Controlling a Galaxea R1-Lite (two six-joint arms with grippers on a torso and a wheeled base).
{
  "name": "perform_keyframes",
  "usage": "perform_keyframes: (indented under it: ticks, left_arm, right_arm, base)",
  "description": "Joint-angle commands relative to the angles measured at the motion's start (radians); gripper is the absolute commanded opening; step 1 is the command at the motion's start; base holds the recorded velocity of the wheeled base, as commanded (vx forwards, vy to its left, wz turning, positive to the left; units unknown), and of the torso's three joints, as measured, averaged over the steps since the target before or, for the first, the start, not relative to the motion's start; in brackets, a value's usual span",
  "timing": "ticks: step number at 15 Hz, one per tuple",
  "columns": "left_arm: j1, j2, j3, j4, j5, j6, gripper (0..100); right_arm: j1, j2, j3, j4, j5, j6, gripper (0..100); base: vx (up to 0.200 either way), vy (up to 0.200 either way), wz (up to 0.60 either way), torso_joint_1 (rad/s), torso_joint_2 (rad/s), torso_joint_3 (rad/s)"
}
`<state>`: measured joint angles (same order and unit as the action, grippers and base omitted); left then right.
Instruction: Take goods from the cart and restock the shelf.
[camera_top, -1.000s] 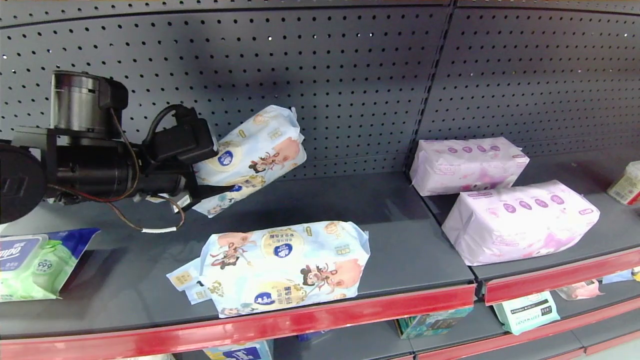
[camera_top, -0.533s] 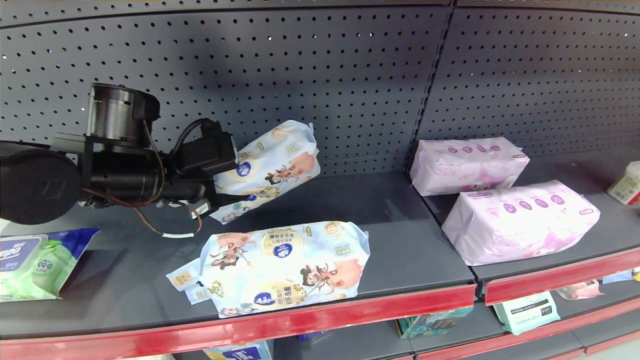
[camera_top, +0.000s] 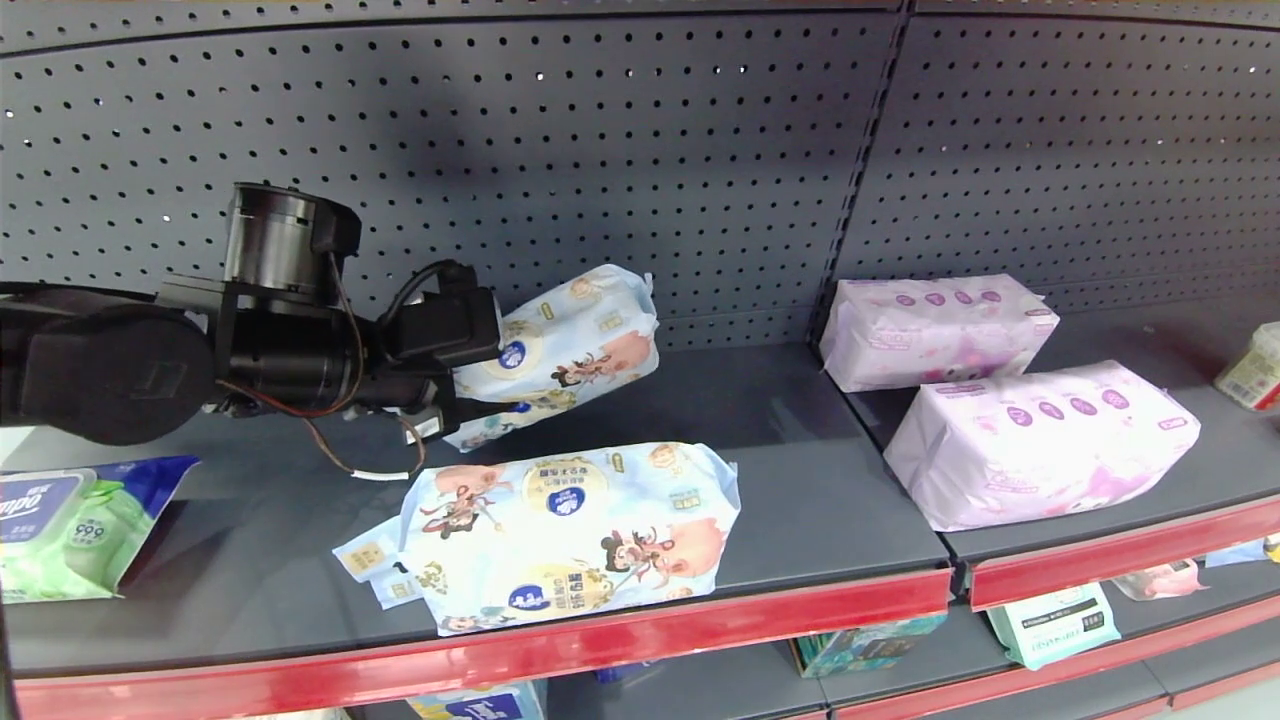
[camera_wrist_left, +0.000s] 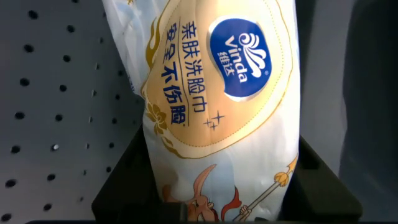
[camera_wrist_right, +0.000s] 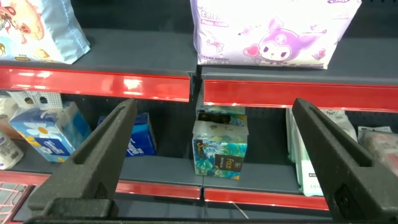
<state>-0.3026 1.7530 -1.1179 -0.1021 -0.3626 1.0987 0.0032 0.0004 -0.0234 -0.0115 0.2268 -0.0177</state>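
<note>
Above shelf (camera_top: 800, 430), tissue pack (camera_top: 575, 345) within left tool (camera_top: 478, 378)

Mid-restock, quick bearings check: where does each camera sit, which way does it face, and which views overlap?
Head view: on the head, facing forward and down at the shelf; left arm shows, left gripper shut on a cartoon tissue pack.
Left wrist view: looks along its fingers at that pack, pegboard behind.
Right wrist view: lower, facing the shelf's red front edge, past the open right gripper.
Shared: head and right wrist views both show the front pink pack.
</note>
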Motion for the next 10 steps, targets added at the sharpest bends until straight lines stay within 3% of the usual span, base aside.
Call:
perform_keyframes:
  ticks: [1, 10]
  left_arm:
    - [-0.001, 0.013, -0.007, -0.001, -0.006, 0.007, 0]
    - [-0.009, 0.016, -0.008, 0.010, -0.004, 0.007, 0]
  right_arm:
    - [0.000, 0.000, 0.000, -0.001, 0.000, -0.001, 100]
    - [0.000, 0.000, 0.000, -0.001, -0.001, -0.001, 100]
  base:
    - [0.000, 0.000, 0.00, 0.000, 0.00, 0.000]
    - [0.000, 0.000, 0.00, 0.000, 0.00, 0.000]
